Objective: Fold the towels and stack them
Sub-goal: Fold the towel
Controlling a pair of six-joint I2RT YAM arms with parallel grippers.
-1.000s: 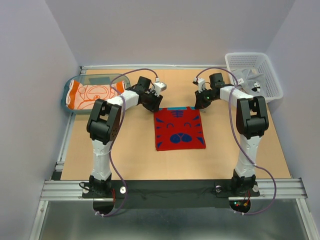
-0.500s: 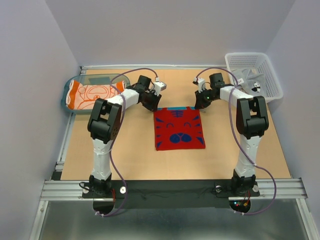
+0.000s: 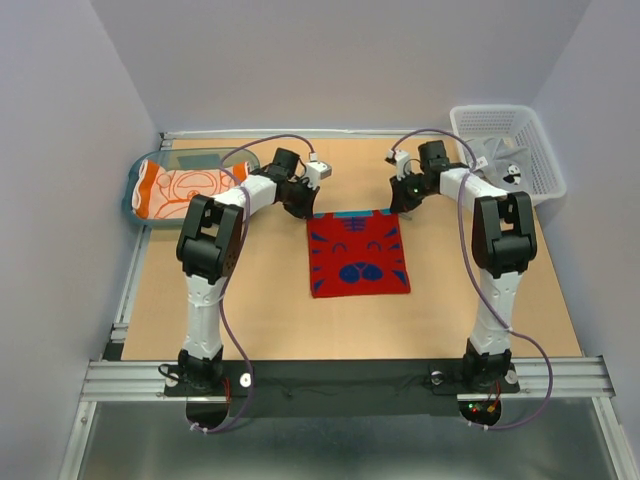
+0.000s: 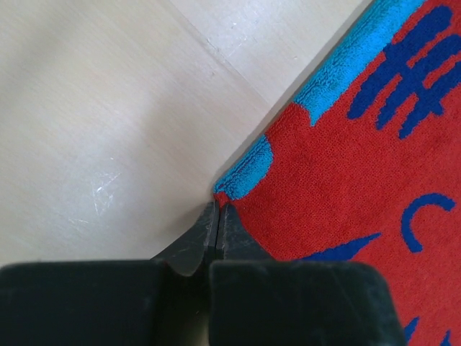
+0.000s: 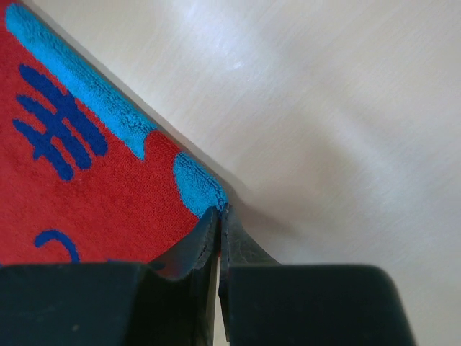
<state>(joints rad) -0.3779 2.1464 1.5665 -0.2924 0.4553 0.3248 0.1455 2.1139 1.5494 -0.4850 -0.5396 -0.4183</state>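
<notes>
A red towel (image 3: 358, 255) with blue marks lies flat in the middle of the table, its light-blue far hem raised a little. My left gripper (image 3: 308, 212) is shut on its far left corner; in the left wrist view the fingertips (image 4: 218, 207) pinch the red towel (image 4: 346, 180) right at the corner. At the far right corner my right gripper (image 3: 397, 209) is shut too, its tips (image 5: 220, 211) clamped on the red towel (image 5: 86, 202). A pale towel (image 3: 185, 188) with orange lines and ends lies in the teal tray (image 3: 133, 195). A grey towel (image 3: 500, 158) sits in the basket.
The white mesh basket (image 3: 530, 125) stands at the back right corner and the tray at the back left. Bare wooden tabletop (image 3: 250, 310) surrounds the red towel. A metal rail (image 3: 340, 375) runs along the near edge by the arm bases.
My left gripper has closed on the towel's far left corner. The far edge has risen slightly and shows its light-blue hem. The right gripper has stayed shut.
</notes>
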